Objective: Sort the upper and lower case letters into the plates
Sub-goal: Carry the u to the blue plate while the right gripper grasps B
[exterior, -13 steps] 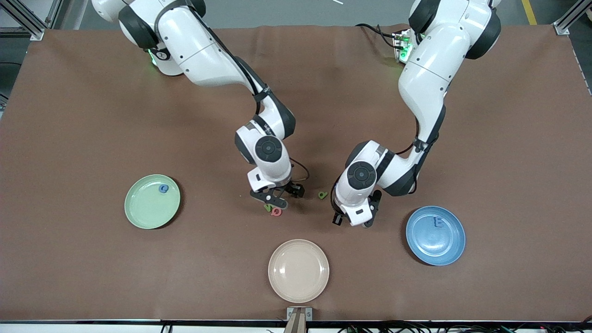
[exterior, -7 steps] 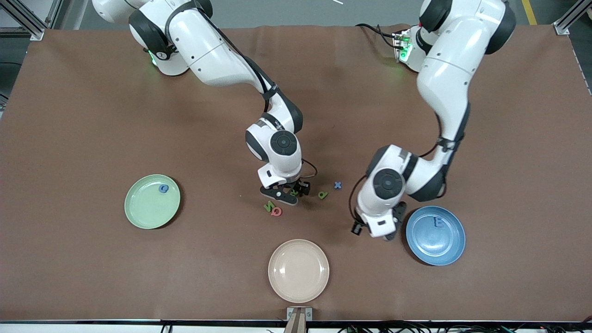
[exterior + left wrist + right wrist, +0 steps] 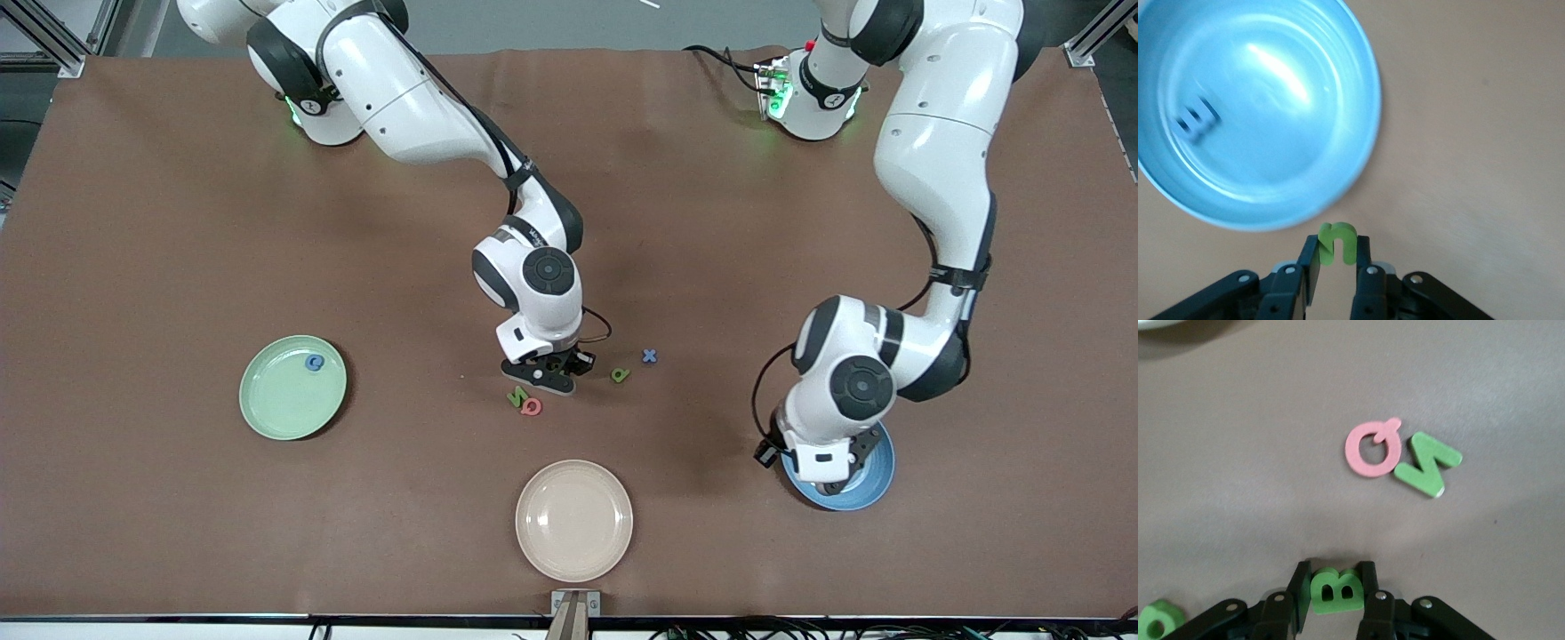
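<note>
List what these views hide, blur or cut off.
- Front view: the left gripper and its green letter are hidden by the wrist over the blue plate.
- Left wrist view: the letter in the blue plate is blurred.
- Right wrist view: a green letter is cut off by the picture's edge.

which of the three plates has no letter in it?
The cream-beige plate, nearest the front camera. The mint green plate holds a blue letter; the blue plate holds an E.

letters (image 3: 531,406): 8 | plates (image 3: 292,388): 3 | arms (image 3: 933,160): 2
</note>
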Robot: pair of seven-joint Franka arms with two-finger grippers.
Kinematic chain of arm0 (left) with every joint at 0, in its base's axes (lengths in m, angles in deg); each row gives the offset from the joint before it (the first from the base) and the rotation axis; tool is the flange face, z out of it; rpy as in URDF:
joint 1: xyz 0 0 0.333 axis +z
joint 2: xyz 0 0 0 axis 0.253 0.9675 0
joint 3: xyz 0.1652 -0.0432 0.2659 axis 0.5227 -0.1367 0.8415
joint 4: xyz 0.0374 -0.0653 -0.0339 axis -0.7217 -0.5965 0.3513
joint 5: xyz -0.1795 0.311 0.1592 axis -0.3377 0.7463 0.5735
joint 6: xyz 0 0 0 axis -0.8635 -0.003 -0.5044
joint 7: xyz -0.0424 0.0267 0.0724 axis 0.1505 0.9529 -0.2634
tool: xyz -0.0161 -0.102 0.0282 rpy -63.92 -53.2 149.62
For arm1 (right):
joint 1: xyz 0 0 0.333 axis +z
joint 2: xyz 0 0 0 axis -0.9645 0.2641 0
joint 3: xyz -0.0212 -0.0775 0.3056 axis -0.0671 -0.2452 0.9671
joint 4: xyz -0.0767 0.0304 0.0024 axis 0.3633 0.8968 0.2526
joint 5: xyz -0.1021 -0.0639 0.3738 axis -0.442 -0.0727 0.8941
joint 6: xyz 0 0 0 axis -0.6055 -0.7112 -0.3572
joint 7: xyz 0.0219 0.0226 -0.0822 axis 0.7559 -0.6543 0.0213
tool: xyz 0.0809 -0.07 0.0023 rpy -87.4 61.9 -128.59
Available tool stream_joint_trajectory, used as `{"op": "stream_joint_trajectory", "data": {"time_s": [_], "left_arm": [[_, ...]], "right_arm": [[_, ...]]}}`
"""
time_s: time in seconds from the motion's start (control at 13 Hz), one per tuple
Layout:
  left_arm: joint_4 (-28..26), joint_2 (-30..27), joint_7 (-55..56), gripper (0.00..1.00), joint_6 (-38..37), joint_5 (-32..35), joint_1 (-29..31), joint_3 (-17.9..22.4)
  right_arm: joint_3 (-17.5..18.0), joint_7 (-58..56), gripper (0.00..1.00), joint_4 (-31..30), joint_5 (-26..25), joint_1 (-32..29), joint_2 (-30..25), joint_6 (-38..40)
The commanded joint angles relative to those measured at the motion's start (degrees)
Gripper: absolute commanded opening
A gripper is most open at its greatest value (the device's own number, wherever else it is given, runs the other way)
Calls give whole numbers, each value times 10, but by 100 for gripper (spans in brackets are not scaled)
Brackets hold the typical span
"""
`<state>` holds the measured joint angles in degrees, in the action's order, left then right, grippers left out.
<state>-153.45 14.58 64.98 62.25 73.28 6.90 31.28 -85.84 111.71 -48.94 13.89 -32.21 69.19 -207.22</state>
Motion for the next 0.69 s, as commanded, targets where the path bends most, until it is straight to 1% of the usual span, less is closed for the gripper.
{"op": "stream_joint_trajectory", "data": {"time_s": [0.0, 0.08, 0.23, 0.31, 0.38, 0.46, 0.54, 0.61], "left_arm": [[-18, -19, -83, 0, -31, 1, 29, -6], [-19, -21, -106, 0, -39, 0, 38, -6], [-35, -20, -138, 2, -44, -3, 53, -6], [-40, -21, -142, 4, -44, -3, 59, -6], [-46, -19, -142, 9, -43, -2, 63, -6], [-46, -18, -143, 20, -42, -2, 63, -6], [-46, -16, -143, 33, -42, -3, 63, -6], [-46, -16, -143, 60, -41, -4, 62, -6]], "right_arm": [[1, -72, 0, -30, -7, -43, -28, 31], [3, -119, 0, -52, -3, -68, -59, 50], [5, -206, 0, -118, 1, -115, -117, 55], [6, -256, 0, -156, 1, -141, -145, 52], [6, -302, 0, -190, 1, -164, -171, 51], [6, -347, 0, -221, 1, -192, -194, 49], [5, -405, 0, -256, 1, -221, -215, 42], [6, -459, 0, -295, 1, -253, -232, 16]]}}
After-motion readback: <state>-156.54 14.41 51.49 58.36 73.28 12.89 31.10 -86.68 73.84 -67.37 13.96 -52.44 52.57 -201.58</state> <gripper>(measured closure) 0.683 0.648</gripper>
